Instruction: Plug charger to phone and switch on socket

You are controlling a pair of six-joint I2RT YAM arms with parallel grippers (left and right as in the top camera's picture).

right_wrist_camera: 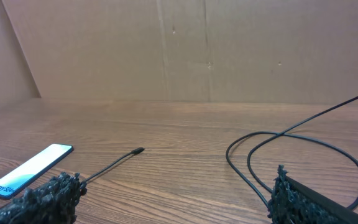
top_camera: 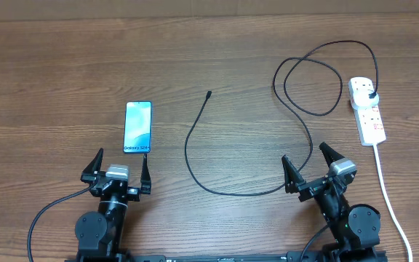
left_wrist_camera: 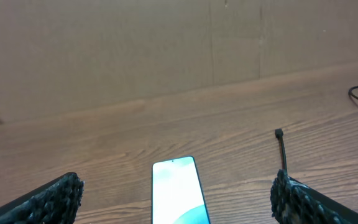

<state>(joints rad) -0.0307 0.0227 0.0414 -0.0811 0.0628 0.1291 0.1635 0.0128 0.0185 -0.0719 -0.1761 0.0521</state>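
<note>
Jaws on both arms stand wide open and hold nothing.

In the overhead view the left jaws sit at the lower left of the frame, their black fingers (top_camera: 145, 177) spread apart. The phone (top_camera: 137, 127) lies flat on the bench (top_camera: 49, 73) just above them, screen up and lit light blue, long side pointing up the frame. One fingertip reaches the phone's lower corner in the picture; I cannot tell whether it touches. The left wrist view shows the phone (left_wrist_camera: 178, 190) at bottom centre, between the two fingertips (left_wrist_camera: 55, 199).

The right jaws sit at the lower right of the overhead frame, fingers (top_camera: 291, 176) just as wide. The charger (top_camera: 186, 145), a thin black cable, curves along the bench beside them and rises between the two fingers in the picture.

From there the cable sweeps left in a wide arc and ends in a small connector tip (top_camera: 208, 93) near the upper middle, well apart from the phone. Its other end loops at the upper right and reaches a black plug (top_camera: 370, 94) seated in the socket (top_camera: 369, 120), a white power strip at the right edge. A thick white cord (top_camera: 384, 182) runs from the strip down to the bottom of the frame.

In the right wrist view the tip (right_wrist_camera: 138, 150) lies at centre, the phone (right_wrist_camera: 30, 169) at lower left.
</note>
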